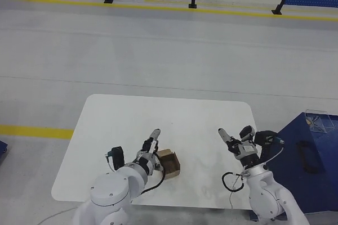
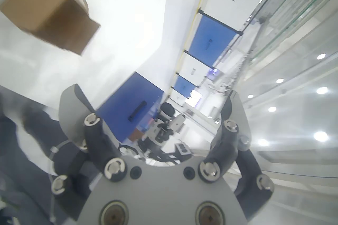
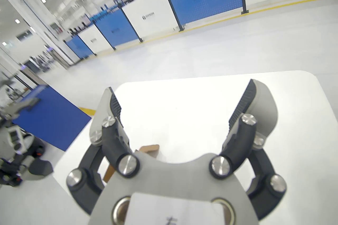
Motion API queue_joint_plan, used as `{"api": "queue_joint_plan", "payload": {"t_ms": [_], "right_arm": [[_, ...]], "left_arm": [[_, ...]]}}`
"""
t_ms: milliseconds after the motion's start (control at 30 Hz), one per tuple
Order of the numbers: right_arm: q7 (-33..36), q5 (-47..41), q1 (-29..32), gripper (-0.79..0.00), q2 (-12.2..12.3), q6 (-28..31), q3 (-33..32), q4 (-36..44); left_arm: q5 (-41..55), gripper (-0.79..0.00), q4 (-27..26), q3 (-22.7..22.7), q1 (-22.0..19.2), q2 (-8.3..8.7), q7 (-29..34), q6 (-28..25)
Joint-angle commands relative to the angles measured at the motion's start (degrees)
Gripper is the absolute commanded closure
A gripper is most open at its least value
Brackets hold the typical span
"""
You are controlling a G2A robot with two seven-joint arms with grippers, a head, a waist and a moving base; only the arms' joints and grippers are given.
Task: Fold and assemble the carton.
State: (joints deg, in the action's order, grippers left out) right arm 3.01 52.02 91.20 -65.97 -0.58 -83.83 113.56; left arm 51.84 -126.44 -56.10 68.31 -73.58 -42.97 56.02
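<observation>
Two claws, the left (image 2: 154,100) and the right (image 3: 182,99), are held spread and empty above the counter (image 1: 158,112) — the carton (image 1: 169,163) lying ungripped beside the left one, presumably accessible for folding.

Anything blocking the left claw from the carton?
Nothing visible. The left claw is open, close beside the carton on the white table, with only tabletop between them.

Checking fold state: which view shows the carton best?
Left wrist view: the carton is large and unobstructed. Top view shows it whole but small; right wrist view, just a sliver behind the right gripper.
</observation>
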Motion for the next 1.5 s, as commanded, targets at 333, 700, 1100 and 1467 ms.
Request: {"api": "queue_joint_plan", "payload": {"t_ms": [333,700,1100,1467], "right_arm": [[12.7,18.9,-4.4,-0.785,-0.7,-3.0,11.0,-5.4],[13.6,18.4,-15.5,-0.785,-3.7,-6.8,22.1,-19.9],[15.8,19.0,-17.6,-0.785,-4.9,-5.1,24.9,-22.7],[15.4,19.2,-18.8,-0.785,-5.7,-5.9,24.9,-24.7]], "left_arm": [[-28.6,-0.785,18.6,13.0,-1.7,11.07,15.6,2.0],[-29.1,-0.785,23.9,23.1,-12.5,15.24,27.2,2.0],[-15.3,-0.785,25.8,34.4,-22.1,13.86,18.0,2.0],[6.0,-0.785,27.0,44.0,-31.6,11.74,2.9,2.0]]}}
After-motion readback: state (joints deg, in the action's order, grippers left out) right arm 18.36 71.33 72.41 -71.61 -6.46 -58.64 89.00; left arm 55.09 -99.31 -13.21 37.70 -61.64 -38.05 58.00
